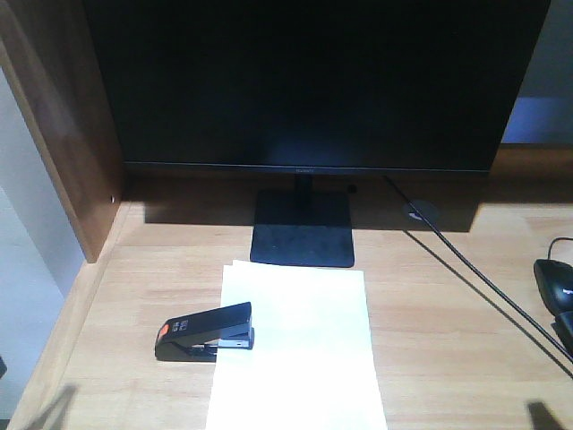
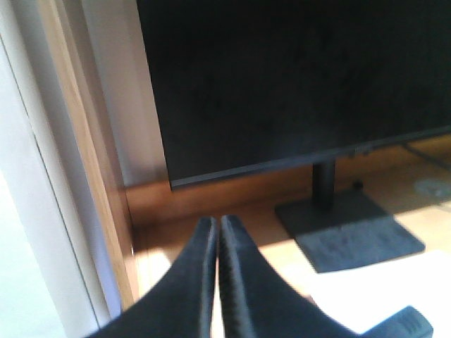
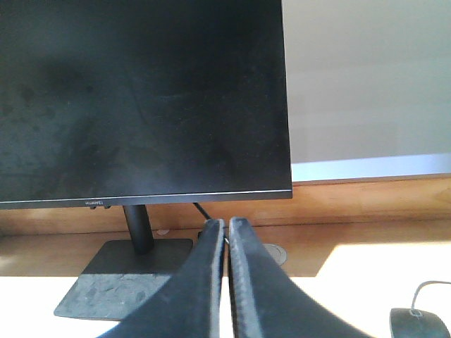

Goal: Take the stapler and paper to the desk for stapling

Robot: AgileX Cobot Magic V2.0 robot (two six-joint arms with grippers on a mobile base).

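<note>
We saw the left gripper (image 2: 216, 229) with its two black, tapered fingers (image 2: 192, 282) pressed nearly together, only a thin slit between them, nothing held. The right gripper (image 3: 225, 227) looked the same: dark matte fingers (image 3: 255, 282) closed to a narrow slit, empty. Both sets pointed toward the monitor (image 1: 309, 81), a flat black panel on a thin neck and a square, flat base.

In the front view neither gripper itself appeared. The stapler (image 1: 205, 331) lay on the desk (image 1: 448, 340), a light-brown plank top with visible grain and a darker raised side panel at the left. It was a black plastic wedge with an orange patch at its left end. Its long axis ran roughly left to right, slightly tilted, the mouth end pointing right and resting over the left edge of the paper (image 1: 300, 349). The paper was a plain white rectangular sheet, smooth and flat, its long side running from just before the monitor base toward the near edge.

A black cable (image 1: 474, 278) crossed the desk diagonally at right, near a black mouse (image 1: 555, 279).
</note>
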